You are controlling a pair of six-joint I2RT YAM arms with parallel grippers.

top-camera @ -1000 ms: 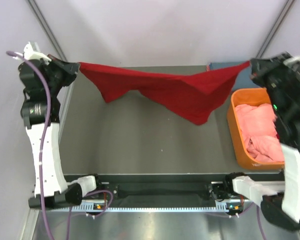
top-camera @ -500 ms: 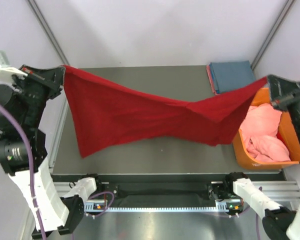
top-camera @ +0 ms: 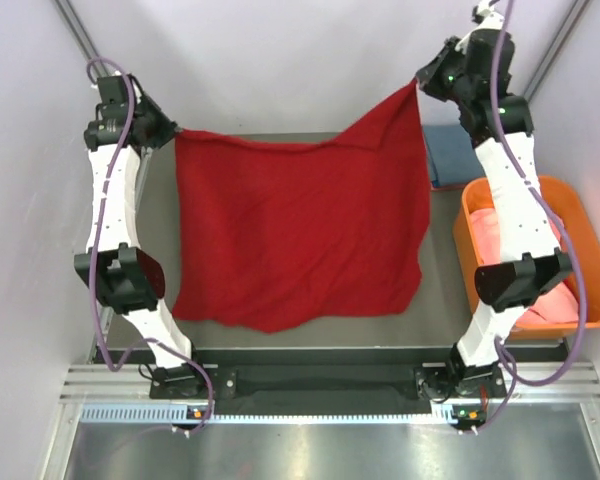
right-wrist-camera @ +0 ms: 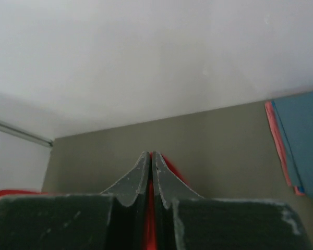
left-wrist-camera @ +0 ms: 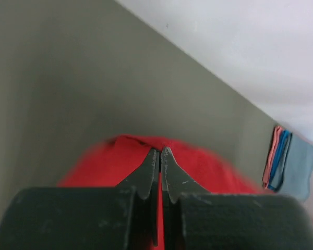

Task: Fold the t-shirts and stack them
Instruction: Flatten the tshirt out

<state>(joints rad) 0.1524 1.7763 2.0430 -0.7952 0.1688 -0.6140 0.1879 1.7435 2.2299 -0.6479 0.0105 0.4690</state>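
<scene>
The deep red t-shirt (top-camera: 295, 235) hangs spread out over the table, held up by two corners at the far side. My left gripper (top-camera: 170, 131) is shut on its far left corner; red cloth (left-wrist-camera: 198, 166) shows between and around the fingers. My right gripper (top-camera: 418, 85) is shut on its far right corner, higher up; a strip of red (right-wrist-camera: 151, 208) shows between the fingers. The shirt's lower edge lies near the table's front. A folded blue shirt (top-camera: 445, 155) on a salmon-pink one lies at the far right; this stack also shows in the right wrist view (right-wrist-camera: 297, 140).
An orange plastic tub (top-camera: 580, 215) with pink cloth (top-camera: 490, 235) in it stands at the right of the grey table (top-camera: 155, 250). The table's far edge meets a white wall. Both arms reach far back over the table's sides.
Both arms have swung to the far side and down, carrying the red shirt. It went from a sagging band across the table to a wide hanging sheet.
</scene>
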